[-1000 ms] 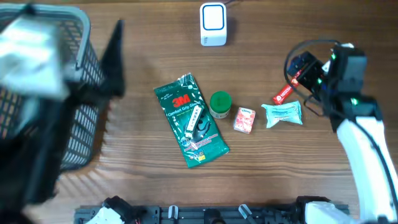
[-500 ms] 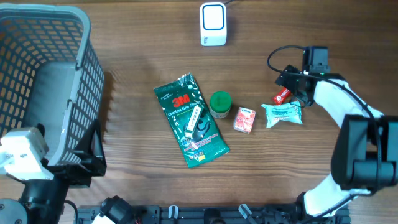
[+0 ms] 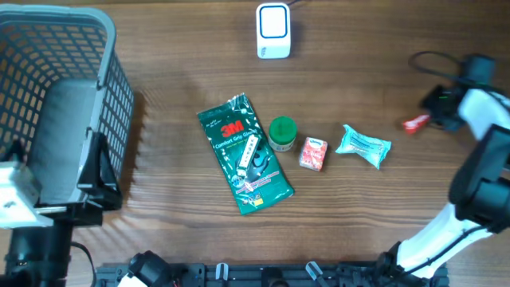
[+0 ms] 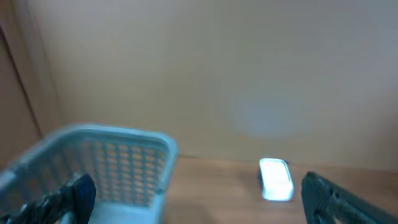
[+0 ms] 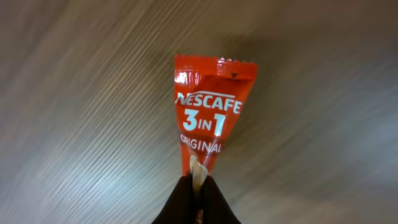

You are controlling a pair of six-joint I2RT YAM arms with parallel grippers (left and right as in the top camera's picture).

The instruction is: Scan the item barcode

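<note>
One red Nescafé stick sachet (image 5: 211, 118) is clamped in the right gripper (image 5: 198, 186) at the overhead's right edge. The white scanner box (image 3: 272, 30), top centre, is judged not yet reached. The left gripper (image 4: 196, 199) is spread wide.

The right arm (image 3: 490, 108) is built of smooth white links joined by black housings, and a thin black cable (image 3: 430, 57) is looped beside its wrist. The left arm (image 3: 16, 195) is seen as a white, block-shaped casing set on black, angular parts. The left fingers (image 4: 339, 199) are dark and matt, their edges blurred. The right fingers (image 5: 180, 202) are seen as two slim, nearly black tips. At the desk's near edge, black mounts (image 3: 147, 267) with pale fittings can be made out.
</note>
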